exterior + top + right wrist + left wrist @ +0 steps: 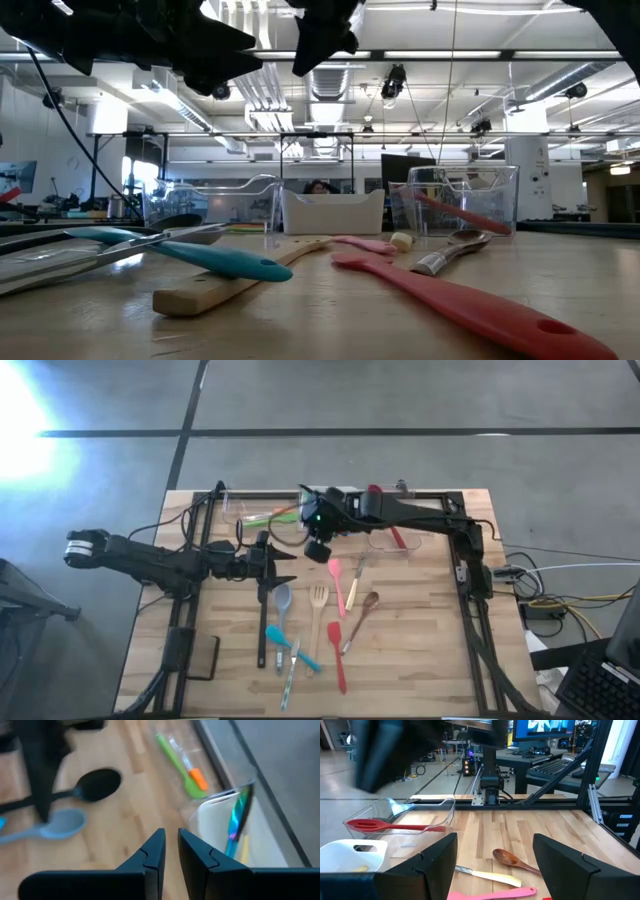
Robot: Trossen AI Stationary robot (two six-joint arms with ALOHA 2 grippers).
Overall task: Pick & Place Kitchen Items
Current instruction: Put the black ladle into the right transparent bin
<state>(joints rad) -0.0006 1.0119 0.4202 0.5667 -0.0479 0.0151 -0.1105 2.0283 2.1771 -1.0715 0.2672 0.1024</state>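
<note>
High view showed my left gripper (283, 567) hovering partly open and empty beside the black ladle (263, 610). Loose utensils (318, 622) lay mid-table: light, stiff, slim things I judged best pinched mid-handle, though smooth silicone might slip. Further right, my right gripper (318, 550) hung nearly closed, holding nothing, near the white tub (305, 510).

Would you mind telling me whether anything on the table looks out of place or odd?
Nothing looks spilled or broken. Loose utensils lie scattered at mixed angles on the table, some overlapping, awaiting sorting. A red spatula already lies in a clear tub.
</note>
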